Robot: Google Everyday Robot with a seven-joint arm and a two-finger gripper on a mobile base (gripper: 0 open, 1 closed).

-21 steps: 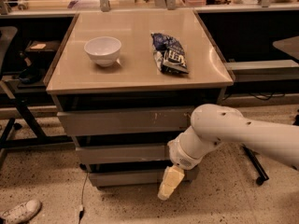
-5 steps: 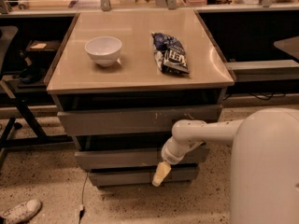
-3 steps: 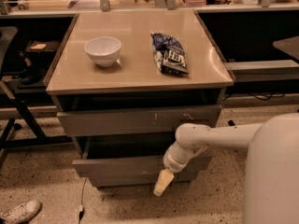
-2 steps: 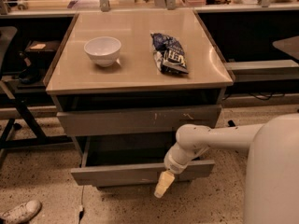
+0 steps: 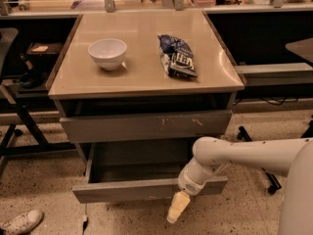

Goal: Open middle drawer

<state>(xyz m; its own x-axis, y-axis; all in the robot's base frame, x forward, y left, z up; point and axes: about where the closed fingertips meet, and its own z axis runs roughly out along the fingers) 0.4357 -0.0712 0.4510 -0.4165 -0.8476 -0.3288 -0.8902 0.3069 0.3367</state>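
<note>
Our end effector (image 5: 178,207) hangs at the front of the open middle drawer (image 5: 122,190); we cannot tell its grip state. We count one white bowl (image 5: 107,53) and one chip bag (image 5: 177,56) on the table (image 5: 146,80).

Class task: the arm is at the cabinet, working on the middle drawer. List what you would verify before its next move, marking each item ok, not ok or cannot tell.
1. Middle drawer pulled well out: ok.
2. Gripper just below the drawer front's lower edge, right of centre: ok.
3. Gripper with no hold on that front: ok.
4. Top drawer pushed in above it: ok.
5. Bowl and chip bag resting on the cabinet top, back from its front edge: ok.
</note>
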